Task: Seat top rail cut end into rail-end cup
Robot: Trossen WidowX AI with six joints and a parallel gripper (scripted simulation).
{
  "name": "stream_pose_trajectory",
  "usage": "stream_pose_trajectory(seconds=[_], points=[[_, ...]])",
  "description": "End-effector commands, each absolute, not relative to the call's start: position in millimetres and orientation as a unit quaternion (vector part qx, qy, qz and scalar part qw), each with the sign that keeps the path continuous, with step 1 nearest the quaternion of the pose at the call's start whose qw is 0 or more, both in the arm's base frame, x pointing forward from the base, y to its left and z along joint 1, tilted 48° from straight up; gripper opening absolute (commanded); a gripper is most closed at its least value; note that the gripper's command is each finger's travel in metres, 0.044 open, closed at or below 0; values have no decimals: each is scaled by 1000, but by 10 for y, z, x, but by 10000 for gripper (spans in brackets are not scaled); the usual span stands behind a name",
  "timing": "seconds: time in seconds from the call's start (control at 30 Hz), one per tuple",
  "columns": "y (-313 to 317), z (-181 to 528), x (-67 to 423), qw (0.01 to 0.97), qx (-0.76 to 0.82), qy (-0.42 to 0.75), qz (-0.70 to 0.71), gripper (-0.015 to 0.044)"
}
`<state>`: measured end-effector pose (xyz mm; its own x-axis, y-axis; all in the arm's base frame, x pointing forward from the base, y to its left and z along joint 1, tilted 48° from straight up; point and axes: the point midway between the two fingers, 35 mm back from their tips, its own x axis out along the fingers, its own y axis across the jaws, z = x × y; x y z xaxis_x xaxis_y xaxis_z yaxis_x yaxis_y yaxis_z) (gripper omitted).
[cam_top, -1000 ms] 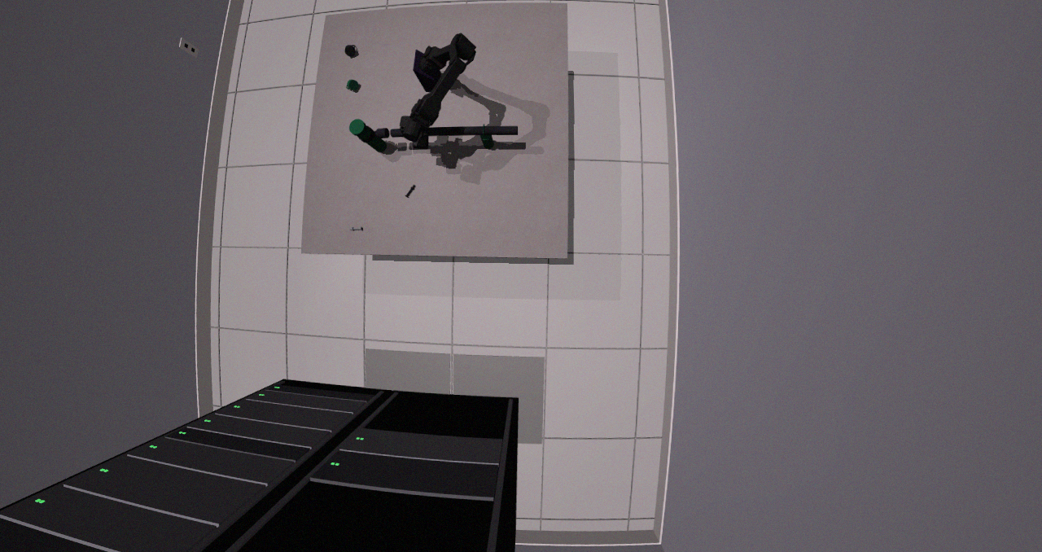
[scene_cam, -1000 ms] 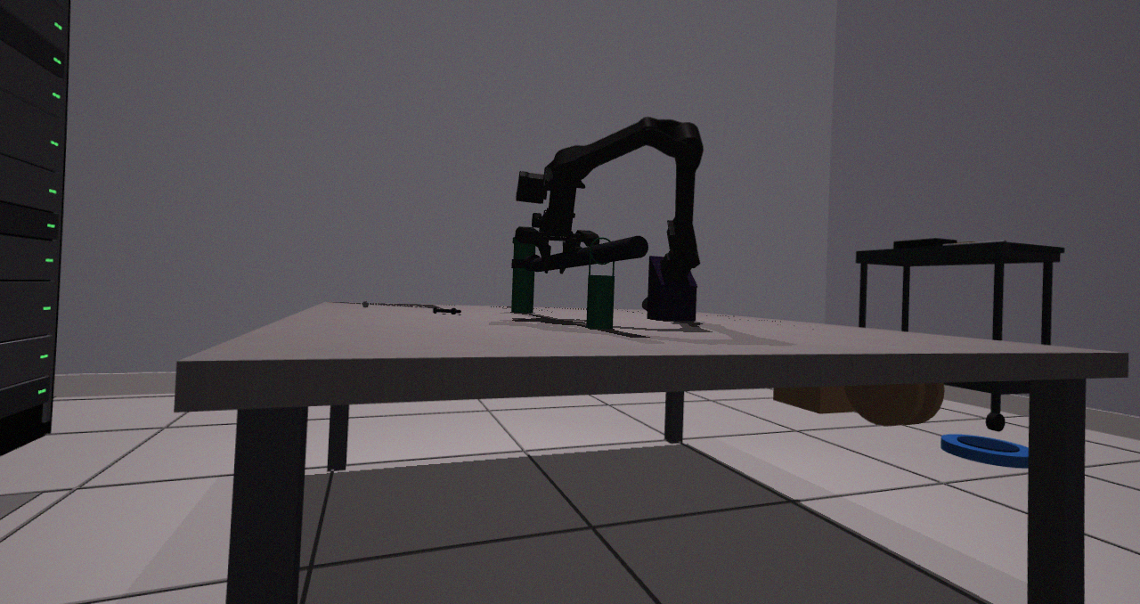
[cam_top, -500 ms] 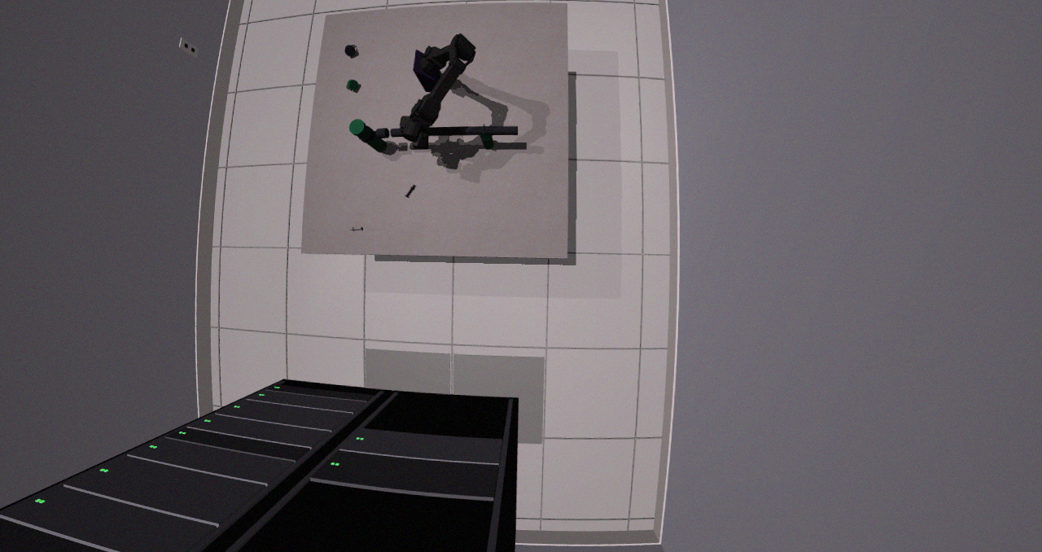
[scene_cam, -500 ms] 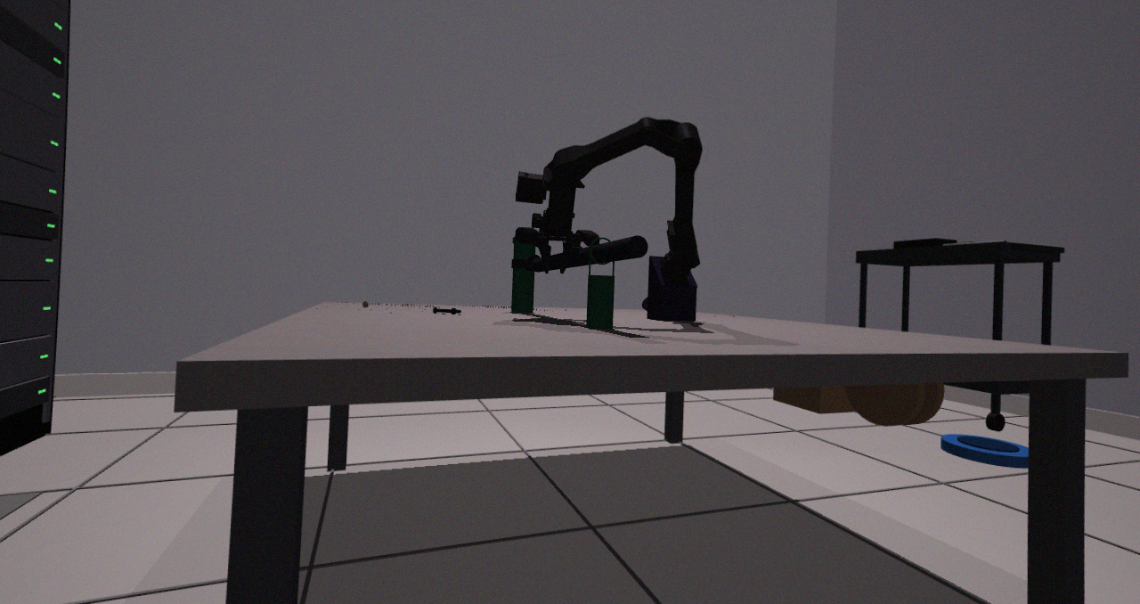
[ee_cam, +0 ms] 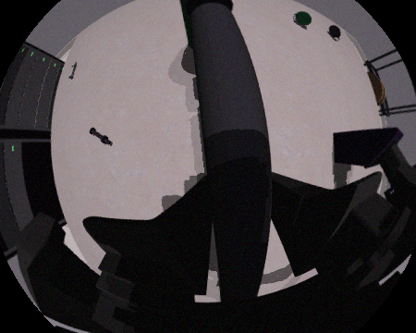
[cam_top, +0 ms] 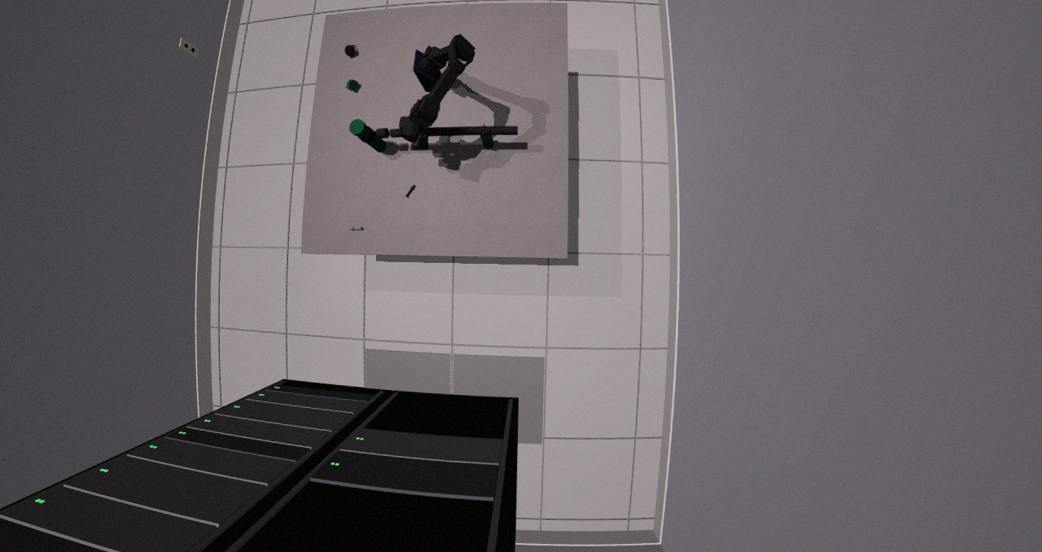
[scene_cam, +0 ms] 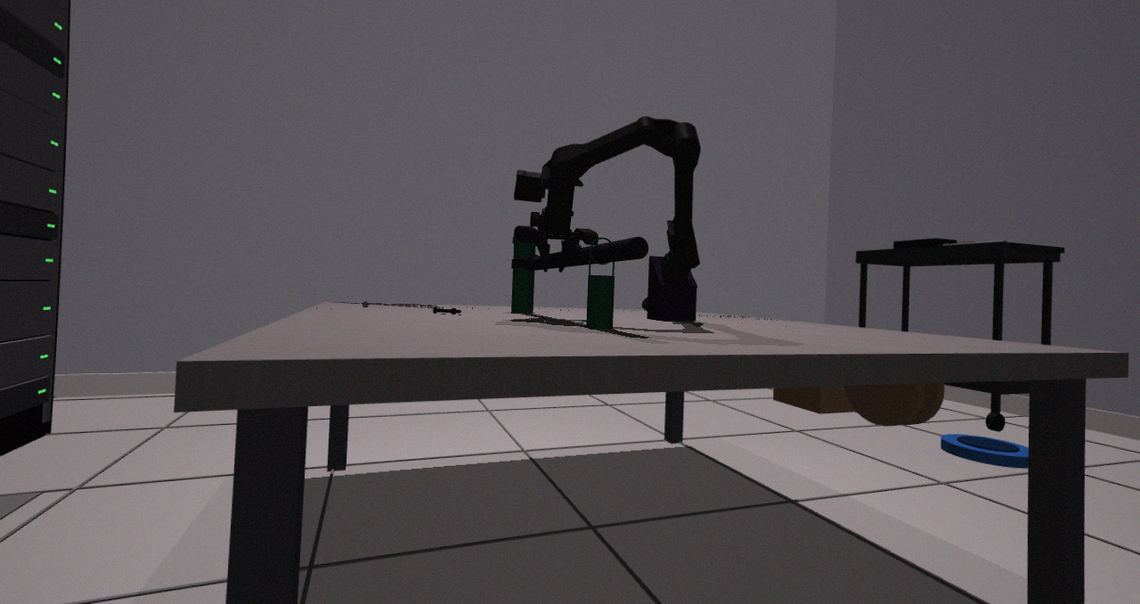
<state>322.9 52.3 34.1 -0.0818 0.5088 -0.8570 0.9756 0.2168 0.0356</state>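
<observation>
The dark top rail [cam_top: 466,131] [scene_cam: 593,254] [ee_cam: 223,87] lies about level above the table [cam_top: 510,206] [scene_cam: 478,353]. It passes through the loop cap [scene_cam: 590,255] on the small green post [cam_top: 486,140] [scene_cam: 600,298]. My gripper [cam_top: 417,135] [scene_cam: 551,243] [ee_cam: 233,177] is shut on the rail near its cut end. That end reaches the dark rail-end cup [cam_top: 379,137] on the big green post [cam_top: 356,126] [scene_cam: 523,280]. I cannot tell how deep it sits. The brace band is high on the post.
A bolt [cam_top: 410,190] [scene_cam: 446,310] [ee_cam: 101,136] and a small part [cam_top: 356,229] [ee_cam: 73,70] lie on the table. A green cap [cam_top: 353,85] [ee_cam: 302,20] and a dark cap [cam_top: 351,50] [ee_cam: 334,31] sit beyond the post. The arm's base [cam_top: 426,67] [scene_cam: 669,293] stands behind the rail.
</observation>
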Motion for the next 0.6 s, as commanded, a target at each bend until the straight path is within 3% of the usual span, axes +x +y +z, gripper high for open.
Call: stream_pose_trajectory(seconds=[0.0,0.57], points=[[437,354,3267,397,557,666,-299,0],[409,332,3247,397,557,666,-300,0]])
